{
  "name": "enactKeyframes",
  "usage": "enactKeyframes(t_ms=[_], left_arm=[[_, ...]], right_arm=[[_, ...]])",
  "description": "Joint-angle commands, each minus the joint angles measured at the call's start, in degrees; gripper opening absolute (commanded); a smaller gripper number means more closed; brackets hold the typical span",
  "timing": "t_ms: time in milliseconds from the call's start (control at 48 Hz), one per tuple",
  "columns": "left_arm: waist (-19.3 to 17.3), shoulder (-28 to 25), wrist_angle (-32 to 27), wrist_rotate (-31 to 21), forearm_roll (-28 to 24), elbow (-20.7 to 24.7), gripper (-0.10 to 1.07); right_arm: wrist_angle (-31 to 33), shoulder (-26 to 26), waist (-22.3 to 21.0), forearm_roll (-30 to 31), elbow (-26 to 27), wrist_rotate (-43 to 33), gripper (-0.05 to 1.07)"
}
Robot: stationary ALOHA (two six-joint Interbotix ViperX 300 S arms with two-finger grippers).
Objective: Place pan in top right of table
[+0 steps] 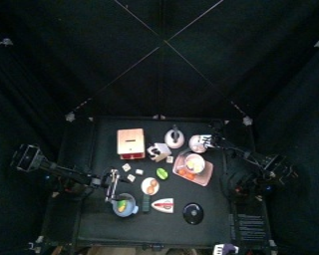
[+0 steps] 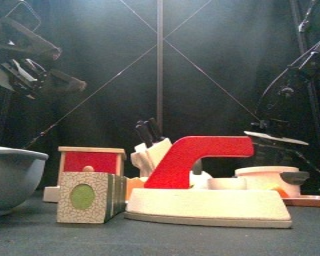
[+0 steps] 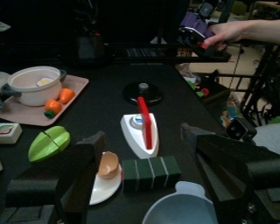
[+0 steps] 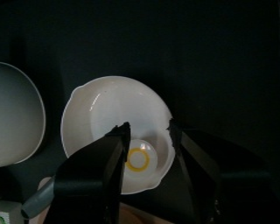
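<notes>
The whitish-cream shallow pan (image 4: pixel 113 118) is held in my right gripper (image 4: pixel 147 131), whose jaws stand well apart at its rim. In the front view the pan (image 2: pixel 276 137) hangs above the table behind the other things, at the end of the right arm. In the top view it (image 1: pixel 177 137) is over the table's back right, with the right gripper (image 1: pixel 201 138) at its right edge. My left gripper (image 3: pixel 140 166) is open and empty above the table's front left (image 1: pixel 113 181).
A pale pink tray (image 1: pixel 189 175) with a cream pot (image 3: pixel 38 83) and carrots sits mid-right. The black round dish (image 1: pixel 191 212) is front right, with a grey bowl (image 2: pixel 9 180), a red-handled piece (image 2: pixel 196 160) and a dark green striped block. A person's hand (image 3: pixel 241 33) shows beyond the curtains.
</notes>
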State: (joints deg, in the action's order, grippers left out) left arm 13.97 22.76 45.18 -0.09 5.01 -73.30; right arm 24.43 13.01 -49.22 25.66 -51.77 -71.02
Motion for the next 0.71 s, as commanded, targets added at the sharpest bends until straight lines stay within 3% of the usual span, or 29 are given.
enactKeyframes(t_ms=[0, 688], left_arm=[[0.18, 0.09, 0.44, 0.09, 0.09, 0.62, 1.01], [0.00, 0.09, 0.44, 0.09, 0.35, 0.44, 1.01]], right_arm=[[0.09, 0.88, 0.00, 0.09, 0.97, 0.18, 0.78], [0.18, 0.44, 1.76, 0.18, 0.79, 0.18, 0.78]])
